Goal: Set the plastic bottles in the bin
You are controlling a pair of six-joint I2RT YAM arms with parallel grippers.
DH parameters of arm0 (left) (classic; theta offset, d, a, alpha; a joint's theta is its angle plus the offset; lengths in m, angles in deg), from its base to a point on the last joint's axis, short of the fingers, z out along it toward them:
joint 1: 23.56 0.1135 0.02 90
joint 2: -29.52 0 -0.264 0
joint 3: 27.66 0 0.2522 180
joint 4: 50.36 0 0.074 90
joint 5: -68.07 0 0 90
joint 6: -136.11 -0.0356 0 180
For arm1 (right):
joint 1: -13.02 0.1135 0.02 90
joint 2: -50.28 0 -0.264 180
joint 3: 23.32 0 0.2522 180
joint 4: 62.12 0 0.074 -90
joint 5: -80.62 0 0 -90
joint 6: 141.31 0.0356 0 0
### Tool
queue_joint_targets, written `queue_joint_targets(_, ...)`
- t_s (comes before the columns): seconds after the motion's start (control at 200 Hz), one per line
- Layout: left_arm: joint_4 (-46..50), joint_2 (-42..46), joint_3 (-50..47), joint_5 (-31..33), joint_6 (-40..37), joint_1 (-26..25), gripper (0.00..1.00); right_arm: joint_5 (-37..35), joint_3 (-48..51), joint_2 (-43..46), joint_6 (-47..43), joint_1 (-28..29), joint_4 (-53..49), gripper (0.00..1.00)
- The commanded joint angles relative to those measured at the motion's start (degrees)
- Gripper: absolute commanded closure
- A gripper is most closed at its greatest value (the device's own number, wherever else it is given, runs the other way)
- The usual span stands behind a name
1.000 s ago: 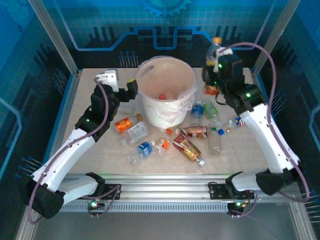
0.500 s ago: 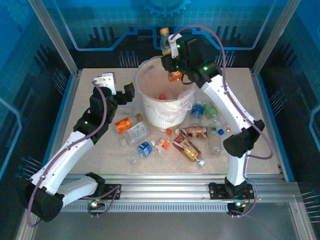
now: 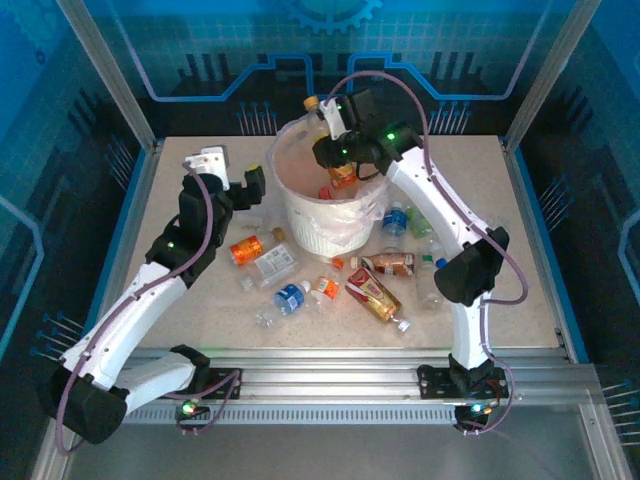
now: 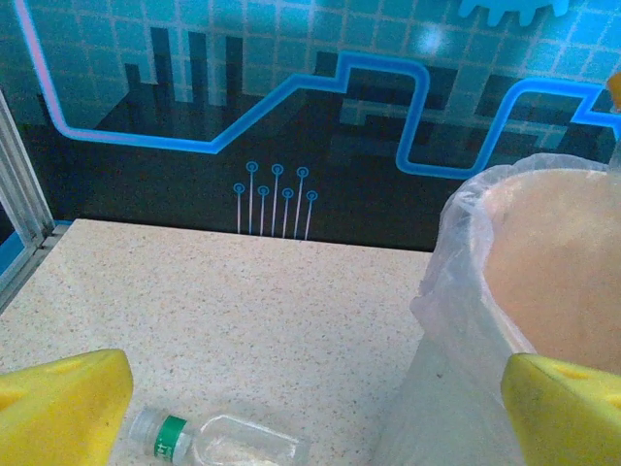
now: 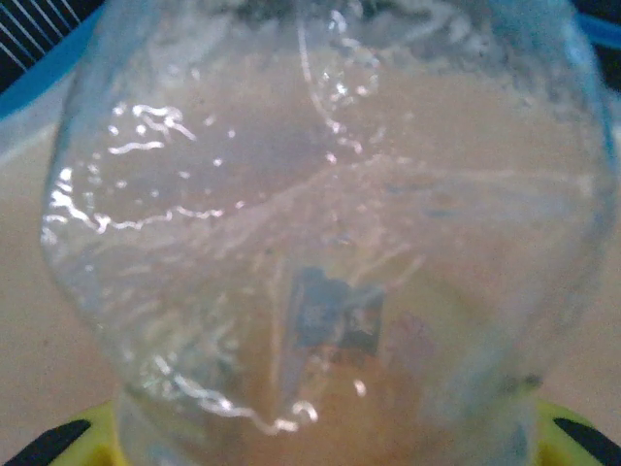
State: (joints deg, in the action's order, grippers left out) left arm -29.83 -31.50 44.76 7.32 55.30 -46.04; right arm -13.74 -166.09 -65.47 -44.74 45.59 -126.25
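Bottle (image 3: 343, 178) clamped in right gripper (image 3: 333, 152) over bin (image 3: 287, 150)

Surface (image 3: 510, 240): beige speckled top, stone-look, evenly lit from above. Back wall (image 3: 200, 60): dark blue panel printed with bright blue circuit lines and a pale grid, with a gear motif (image 3: 330, 12) at top centre. Aluminium posts (image 3: 105, 70) rise from the far corners. Side panels (image 3: 40, 200) are translucent blue, possibly acrylic. Slotted aluminium rail (image 3: 330, 365) runs along the near edge. Blue trim (image 3: 118, 240) borders the left edge.
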Motion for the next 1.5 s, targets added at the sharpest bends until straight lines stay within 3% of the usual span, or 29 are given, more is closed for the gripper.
queue_joint_targets(0.0, 0.9, 1.2, 0.6, 1.6, 1.3, 0.6, 0.01, 1.3, -0.5, -2.1, -1.8, 0.1, -4.1, 0.66)
queue_joint_targets(0.505, 1.2, 0.9, 1.0, 1.6, 1.4, 1.3, 0.01, 0.1, 2.5, -5.5, -2.8, -0.8, -4.3, 0.5)
queue_joint_targets(0.935, 1.4, 0.8, 0.6, 1.4, 2.1, 1.6, 0.01, -3.7, 1.7, -9.7, -3.4, -1.2, -5.5, 0.48)
queue_joint_targets(1.496, 2.0, -0.6, 0.8, 1.1, 3.6, 2.8, 0.01, -4.9, -0.1, -8.8, -3.7, -1.2, -6.3, 0.2)
